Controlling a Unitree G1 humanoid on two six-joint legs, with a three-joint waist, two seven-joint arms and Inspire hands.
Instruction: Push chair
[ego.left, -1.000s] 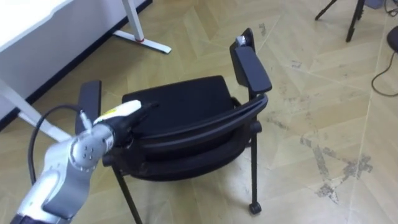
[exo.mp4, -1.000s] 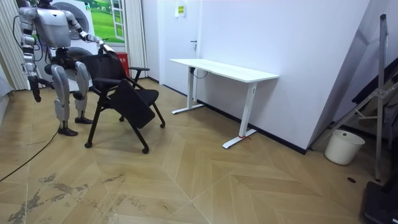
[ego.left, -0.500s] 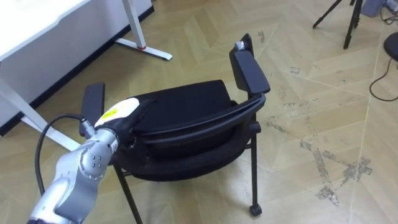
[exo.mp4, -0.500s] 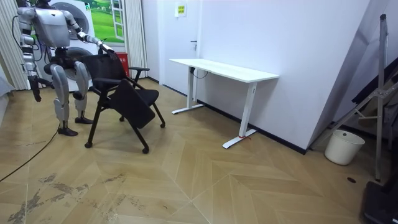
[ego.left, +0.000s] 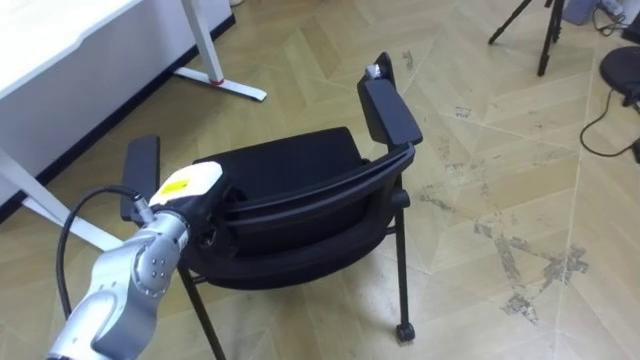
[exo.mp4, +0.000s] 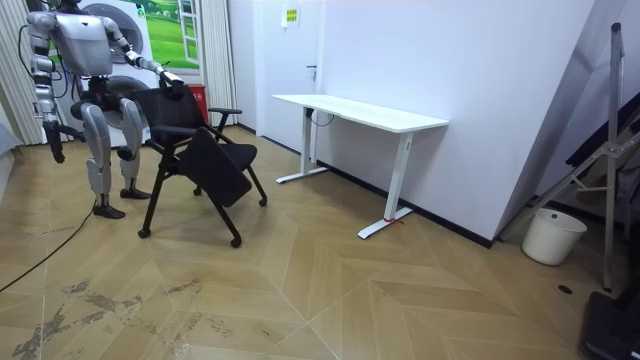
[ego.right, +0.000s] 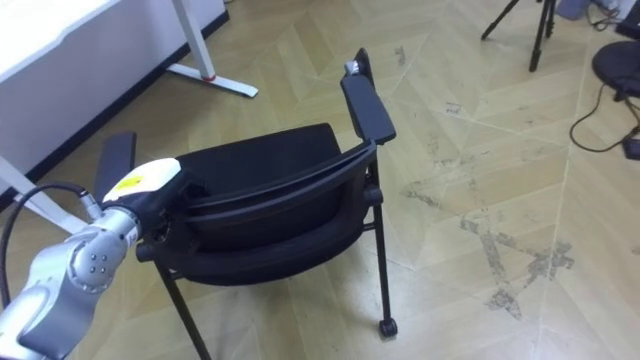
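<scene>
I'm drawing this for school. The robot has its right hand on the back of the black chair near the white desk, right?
Not quite: it is the left hand on the back of the black chair near the white desk. The left eye view shows that arm coming in from the lower left.

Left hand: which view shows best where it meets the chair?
Left eye view: the left hand sits close up against the backrest top of the chair. The right eye view shows the same; the room view shows it small, far off.
</scene>
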